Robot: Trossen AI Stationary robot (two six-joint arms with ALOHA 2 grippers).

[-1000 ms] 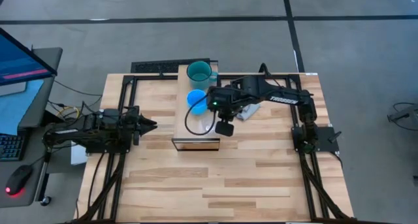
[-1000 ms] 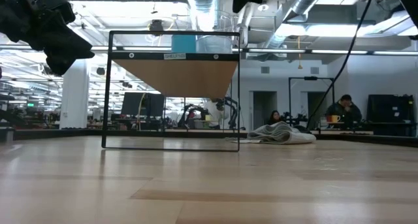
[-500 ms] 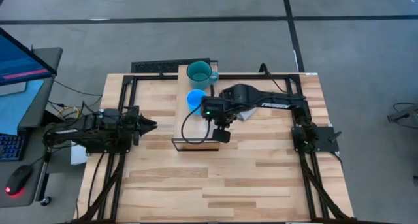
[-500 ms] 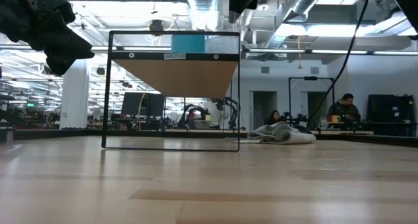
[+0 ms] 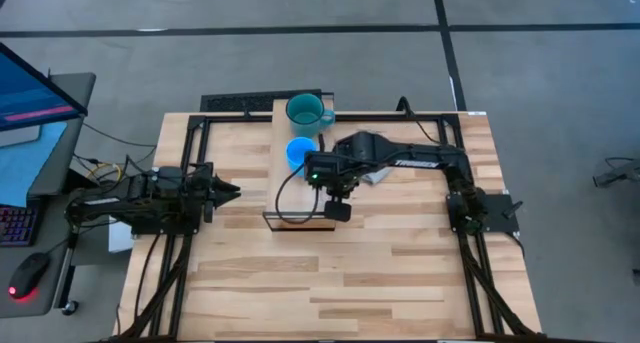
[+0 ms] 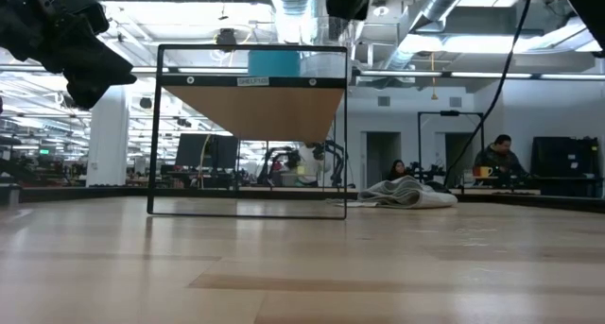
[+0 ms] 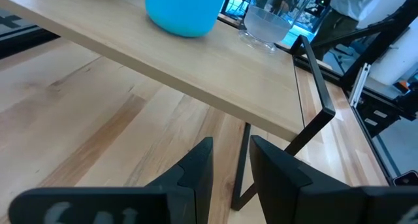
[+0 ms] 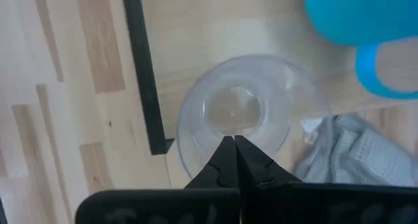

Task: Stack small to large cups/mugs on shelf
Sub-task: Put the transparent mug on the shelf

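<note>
The shelf [image 5: 290, 188] is a light wood board on a dark frame at the table's middle. On it the teal mug [image 5: 305, 110] stands at the far end and the blue mug [image 5: 299, 151] just nearer. The clear glass cup [image 8: 238, 113] stands on its base near the shelf's near end and also shows in the left wrist view [image 7: 266, 23]. My right gripper [image 8: 232, 144] is shut and points down over the cup. My left gripper [image 7: 228, 165] is open and empty, left of the shelf [image 7: 196, 67], and shows in the high view [image 5: 230, 191]. My right gripper's shut fingers [image 8: 222, 160] point down over the glass cup's near side, seen from straight above. I cannot tell whether they touch the cup. The cup stands upright on the shelf.
A crumpled grey cloth [image 5: 378, 173] lies on the table right of the shelf, under my right arm, and shows in the low view [image 6: 406, 194]. The shelf's dark frame [image 6: 250, 211] stands on the slatted table. A monitor, a keyboard and a mouse are off the table's left edge.
My right gripper has gone along the shelf toward the table's near edge and a little to the left, away from the blue mug, and now stands over the glass cup. The mugs and the cup have kept still.
</note>
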